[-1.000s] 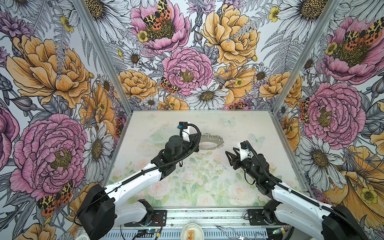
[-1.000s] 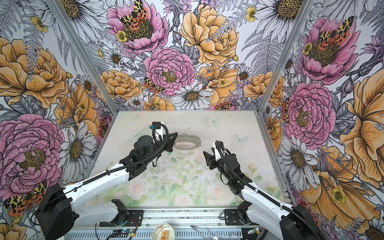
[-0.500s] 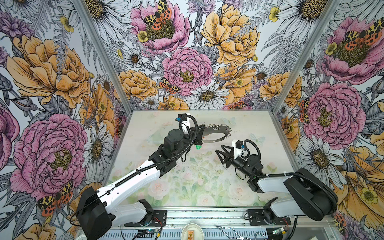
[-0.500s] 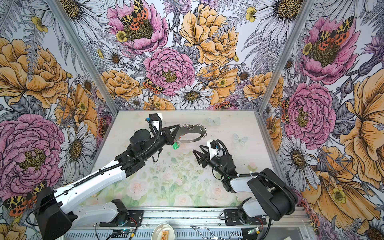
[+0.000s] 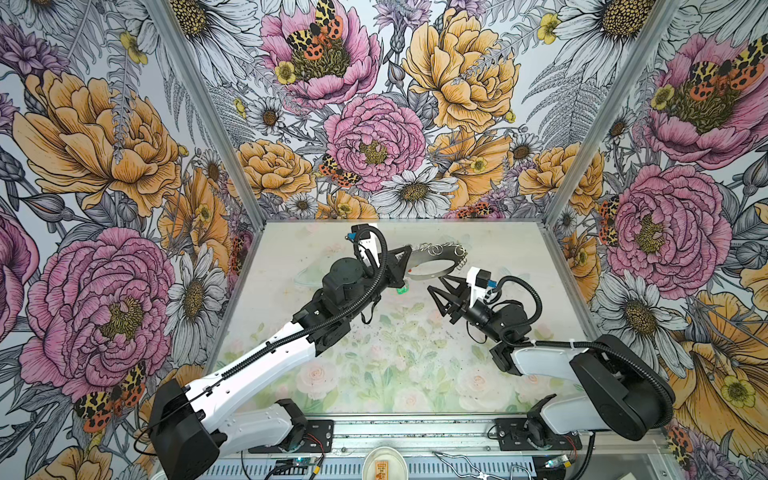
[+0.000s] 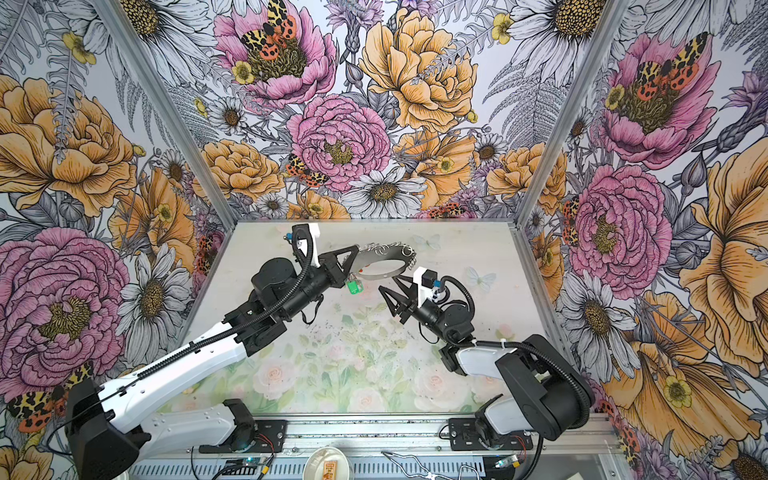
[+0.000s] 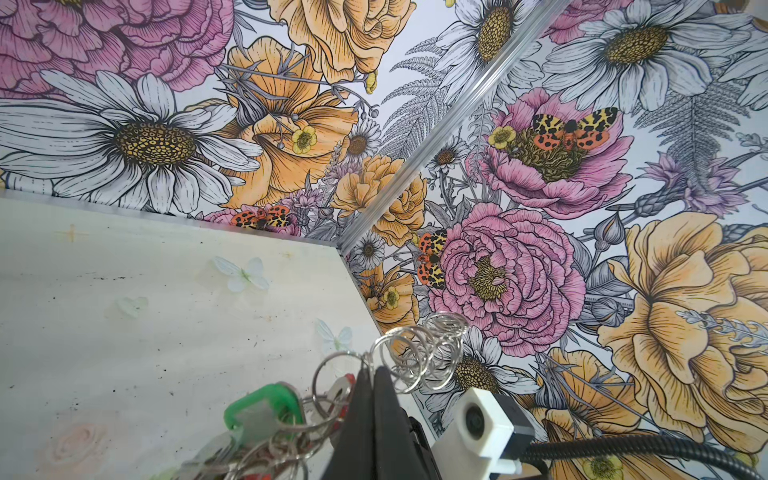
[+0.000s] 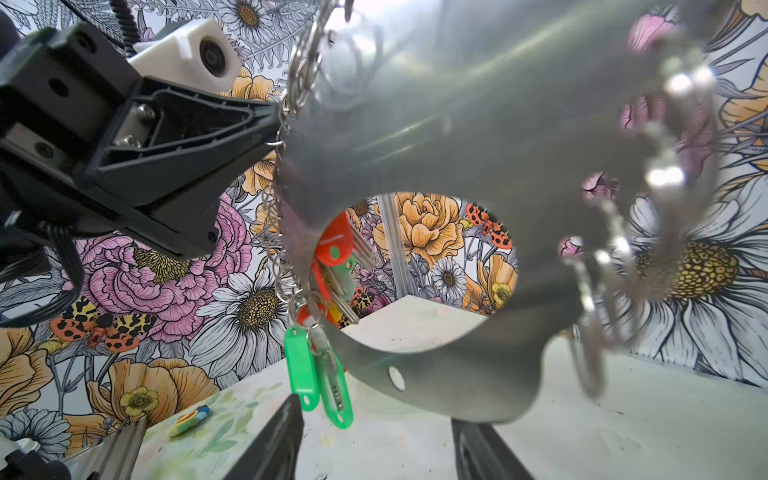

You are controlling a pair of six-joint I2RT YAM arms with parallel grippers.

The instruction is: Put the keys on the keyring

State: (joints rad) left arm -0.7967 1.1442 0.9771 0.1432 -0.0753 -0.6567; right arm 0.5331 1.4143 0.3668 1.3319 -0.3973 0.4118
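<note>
The keyring (image 5: 419, 257) (image 6: 369, 258) is a flat grey ring fringed with silver split rings, held in the air over the back middle of the table. My left gripper (image 5: 409, 253) (image 6: 356, 252) (image 7: 374, 372) is shut on its left edge. The keys hang from that edge in a bunch, green (image 5: 401, 290) (image 6: 354, 286) (image 8: 318, 382) (image 7: 266, 409) and red (image 8: 332, 245). My right gripper (image 5: 440, 283) (image 6: 388, 283) (image 8: 374, 411) is open, pointing up just under the keyring's near rim (image 8: 436, 374) without touching it. Nothing sits between its fingers.
Flowered walls close the table (image 5: 374, 365) on three sides. A small yellow and blue item (image 8: 189, 415) lies on the table to one side of the right gripper. A white dish (image 5: 384, 463) sits on the front rail.
The left gripper has lifted the keyring off the table, keys now dangling. The right arm has swung in and tilted its gripper up towards the ring.
</note>
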